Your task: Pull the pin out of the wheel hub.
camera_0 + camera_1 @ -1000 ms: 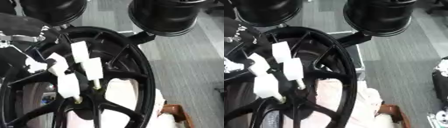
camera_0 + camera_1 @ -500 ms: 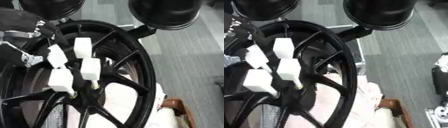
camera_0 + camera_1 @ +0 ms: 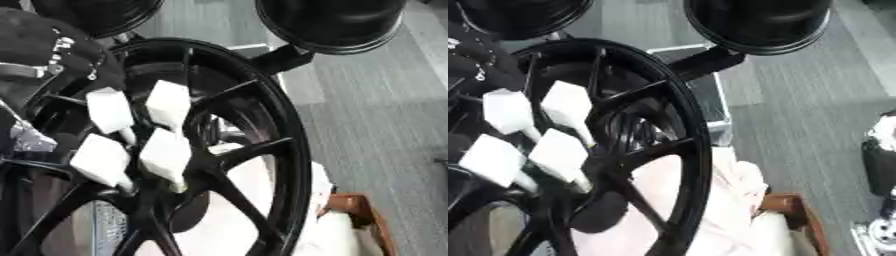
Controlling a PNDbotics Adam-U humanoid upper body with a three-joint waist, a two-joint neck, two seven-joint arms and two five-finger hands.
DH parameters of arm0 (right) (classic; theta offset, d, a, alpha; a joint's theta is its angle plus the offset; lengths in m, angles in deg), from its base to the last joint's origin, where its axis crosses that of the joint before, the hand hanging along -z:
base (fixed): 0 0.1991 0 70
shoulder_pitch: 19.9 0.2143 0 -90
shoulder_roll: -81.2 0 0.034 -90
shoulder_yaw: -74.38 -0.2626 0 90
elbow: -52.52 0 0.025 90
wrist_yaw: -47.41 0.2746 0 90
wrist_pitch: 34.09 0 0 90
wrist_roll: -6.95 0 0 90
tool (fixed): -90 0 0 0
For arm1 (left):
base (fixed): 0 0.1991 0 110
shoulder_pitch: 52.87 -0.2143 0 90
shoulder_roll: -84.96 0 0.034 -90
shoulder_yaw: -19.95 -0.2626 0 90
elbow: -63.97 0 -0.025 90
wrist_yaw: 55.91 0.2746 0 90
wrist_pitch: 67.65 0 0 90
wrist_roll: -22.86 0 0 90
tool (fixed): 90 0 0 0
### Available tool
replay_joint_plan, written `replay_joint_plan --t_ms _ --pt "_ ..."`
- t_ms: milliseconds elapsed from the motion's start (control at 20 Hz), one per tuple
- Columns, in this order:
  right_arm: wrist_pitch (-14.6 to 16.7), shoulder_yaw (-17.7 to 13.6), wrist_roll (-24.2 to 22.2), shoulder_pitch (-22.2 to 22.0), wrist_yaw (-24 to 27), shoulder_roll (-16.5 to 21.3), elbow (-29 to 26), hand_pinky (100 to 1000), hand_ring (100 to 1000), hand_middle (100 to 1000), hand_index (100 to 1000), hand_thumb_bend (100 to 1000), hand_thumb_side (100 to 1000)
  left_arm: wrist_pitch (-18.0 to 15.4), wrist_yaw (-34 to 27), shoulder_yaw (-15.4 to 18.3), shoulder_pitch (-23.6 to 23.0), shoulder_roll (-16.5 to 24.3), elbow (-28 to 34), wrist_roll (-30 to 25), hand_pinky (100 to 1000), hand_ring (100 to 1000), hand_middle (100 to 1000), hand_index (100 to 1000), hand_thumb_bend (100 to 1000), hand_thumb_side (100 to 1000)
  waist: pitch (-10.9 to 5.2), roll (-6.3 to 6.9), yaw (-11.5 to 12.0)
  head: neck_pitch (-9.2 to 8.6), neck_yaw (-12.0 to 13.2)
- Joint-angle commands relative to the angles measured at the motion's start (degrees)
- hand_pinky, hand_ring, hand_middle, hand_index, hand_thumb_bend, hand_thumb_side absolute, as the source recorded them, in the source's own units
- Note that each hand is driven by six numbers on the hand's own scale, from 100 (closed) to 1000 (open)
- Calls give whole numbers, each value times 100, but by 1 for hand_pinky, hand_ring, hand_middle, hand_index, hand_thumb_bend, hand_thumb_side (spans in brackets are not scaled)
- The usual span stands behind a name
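Observation:
A large black spoked wheel hub [image 3: 262,150] fills the left and middle of both views, tilted toward me. Several pins with white block heads stick out of its centre, among them an upper one [image 3: 168,104], a lower one [image 3: 164,152] and a far-left one [image 3: 101,159]. My left arm [image 3: 48,55], black with silver parts, comes in from the upper left. Its hand [image 3: 24,140] sits at the left edge beside the far-left pins, mostly cut off. A black shape [image 3: 881,160] above a silver part at the right edge may be my right arm.
Two more black wheels [image 3: 337,22] [image 3: 96,15] stand behind the hub at the top. A pale cloth [image 3: 728,210] lies under the hub's lower right, with a brown box corner [image 3: 359,215] beside it. Grey floor [image 3: 385,110] spreads to the right.
The whole picture has shifted a little, so the camera moved. The white-headed pins stay in the hub and my left arm stays at the upper left.

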Motion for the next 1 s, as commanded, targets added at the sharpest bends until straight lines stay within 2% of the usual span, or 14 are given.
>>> replay_joint_plan --t_ms 50,300,1000 --pt "-3 -1 9 31 -69 17 -70 811 765 645 792 100 317 -1311 121 206 126 192 133 -1246 906 925 845 912 484 482 -79 -4 -15 -104 27" --pt "-13 14 9 38 -86 -24 -70 810 765 644 792 100 319 -1320 149 252 222 125 161 -1246 892 915 833 902 515 493 -33 -3 -31 -147 78" --pt "-23 6 9 18 -115 -58 -70 810 764 642 791 100 317 -1323 143 320 299 134 213 -1246 879 900 814 878 491 484 -21 -1 -38 -148 61"
